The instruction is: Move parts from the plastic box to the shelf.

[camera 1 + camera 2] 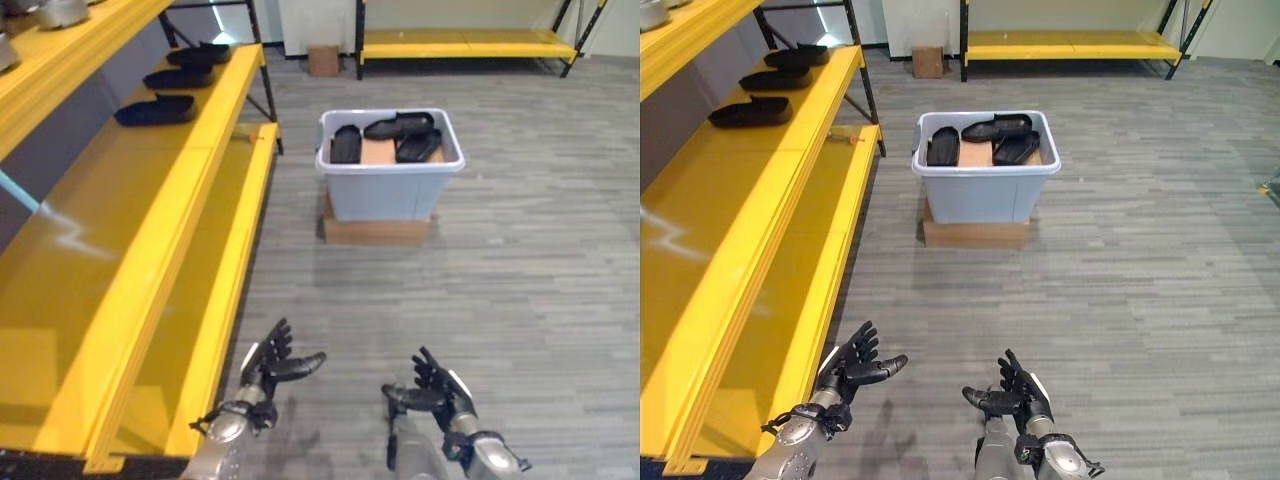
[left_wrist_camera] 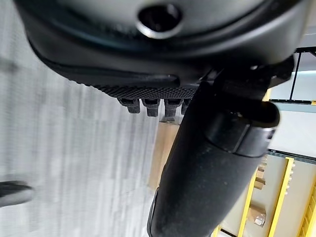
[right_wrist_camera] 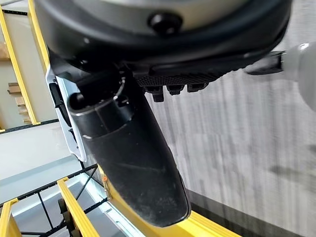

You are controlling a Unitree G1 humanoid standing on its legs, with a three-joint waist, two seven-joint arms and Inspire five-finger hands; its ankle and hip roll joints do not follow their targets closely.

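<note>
Left of the plastic box [image 1: 388, 190]: yellow shelf [image 1: 150, 250] with three parts placed. In the box: three black parts [image 1: 399, 126], apparently light, rigid, best pinched mid-length. Well short of it: left hand [image 1: 270, 364], right hand [image 1: 432, 392], fingers apart, empty.

Grey plank floor [image 1: 520, 260], far yellow rack [image 1: 465, 45], small cardboard box [image 1: 323, 60]
</note>
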